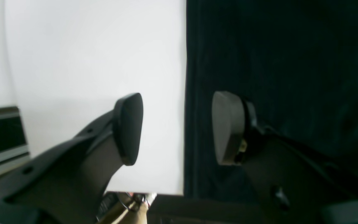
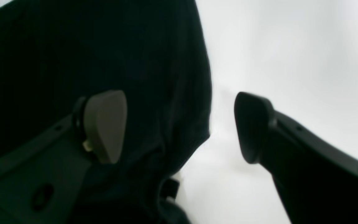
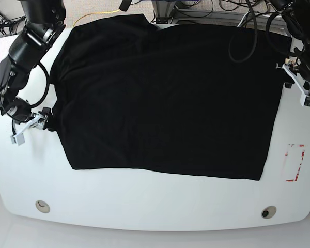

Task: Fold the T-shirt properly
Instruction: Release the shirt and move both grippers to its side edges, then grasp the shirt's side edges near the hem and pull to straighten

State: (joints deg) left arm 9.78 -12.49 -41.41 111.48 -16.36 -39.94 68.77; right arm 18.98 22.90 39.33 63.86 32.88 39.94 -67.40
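Note:
The black T-shirt (image 3: 165, 98) lies spread flat on the white table (image 3: 144, 201), plain side up; no print shows. My left gripper (image 3: 295, 85) is at the shirt's right edge. In the left wrist view it (image 1: 179, 129) is open and straddles that edge, with one finger over the cloth (image 1: 291, 62) and the other over bare table. My right gripper (image 3: 39, 120) is at the shirt's left edge. In the right wrist view it (image 2: 179, 127) is open, with the cloth's edge (image 2: 120, 46) between its fingers. Neither holds anything.
A red-and-white marker (image 3: 293, 161) lies on the table right of the shirt. Two round holes (image 3: 42, 206) (image 3: 268, 212) sit near the front edge. Cables (image 3: 222, 10) and a yellow cord (image 3: 95, 15) lie behind the table's far edge.

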